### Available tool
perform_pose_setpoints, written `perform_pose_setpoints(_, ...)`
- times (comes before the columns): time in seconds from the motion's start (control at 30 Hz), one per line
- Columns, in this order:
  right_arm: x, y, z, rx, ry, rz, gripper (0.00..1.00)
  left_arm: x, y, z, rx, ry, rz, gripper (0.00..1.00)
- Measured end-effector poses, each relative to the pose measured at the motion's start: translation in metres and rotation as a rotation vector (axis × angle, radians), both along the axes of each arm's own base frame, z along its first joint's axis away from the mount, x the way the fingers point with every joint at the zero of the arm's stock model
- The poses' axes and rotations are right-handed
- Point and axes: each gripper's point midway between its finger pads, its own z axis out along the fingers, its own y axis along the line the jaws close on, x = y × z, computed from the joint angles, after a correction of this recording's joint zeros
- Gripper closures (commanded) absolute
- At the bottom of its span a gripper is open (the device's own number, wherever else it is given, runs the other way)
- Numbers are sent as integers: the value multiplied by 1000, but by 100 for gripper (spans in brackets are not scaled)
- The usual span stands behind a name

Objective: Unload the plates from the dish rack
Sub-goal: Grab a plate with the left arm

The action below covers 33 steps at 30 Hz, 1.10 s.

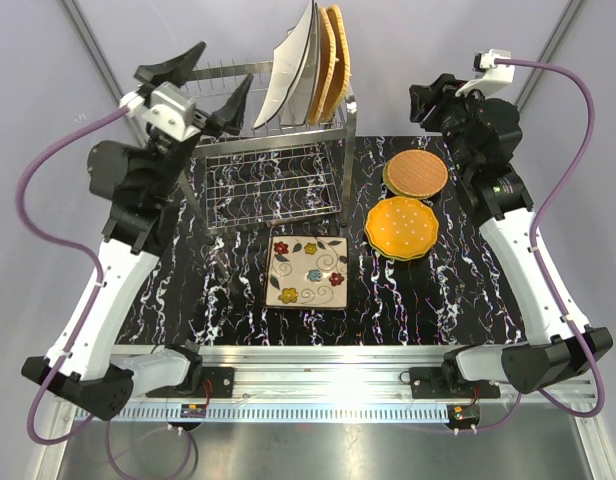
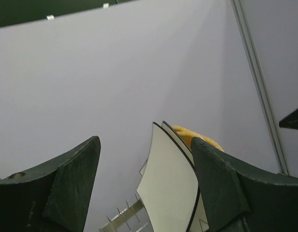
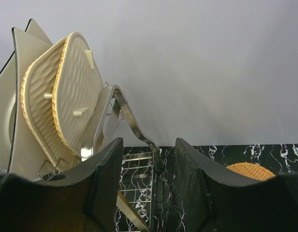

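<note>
The left pincer [image 1: 203,88] hangs spread wide over the top tier of the dish rack [image 1: 273,170] with nothing between its jaws, which suits a grasp on a thin upright rim. Straight ahead of it, leaning toward its right-hand finger, stand the white plates [image 2: 166,183], held on edge by the prongs. Beyond them sit the two woven plates [image 3: 67,92], the ones nearest the right pincer [image 3: 149,142]. That one waits half spread and empty, beside the rack's end bar, with the woven pair up and to the left of its jaws (their ribbed backs face it). Down on the marbled table [image 1: 238,290], below and behind both pincers, lie a floral square plate [image 1: 308,270], a round woven plate [image 1: 416,172] and an orange scalloped plate [image 1: 400,228], flat, the last two edge to edge. Four plates remain to unload, I judge
</note>
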Motion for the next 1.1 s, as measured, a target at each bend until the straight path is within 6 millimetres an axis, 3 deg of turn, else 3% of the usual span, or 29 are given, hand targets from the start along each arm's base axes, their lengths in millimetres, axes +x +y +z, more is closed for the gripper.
perform_pose_setpoints(0.37, 2, -4, -7, -5, 14, -9, 45, 84, -41, -115, 172, 322, -53, 23)
perform_pose_setpoints(0.67, 4, -7, -9, -6, 18, -17, 46, 104, -50, -144, 226, 370, -55, 27)
perform_pose_setpoints(1.1, 4, -9, -9, -6, 18, -17, 45, 139, -61, -188, 338, 388, 4, 43)
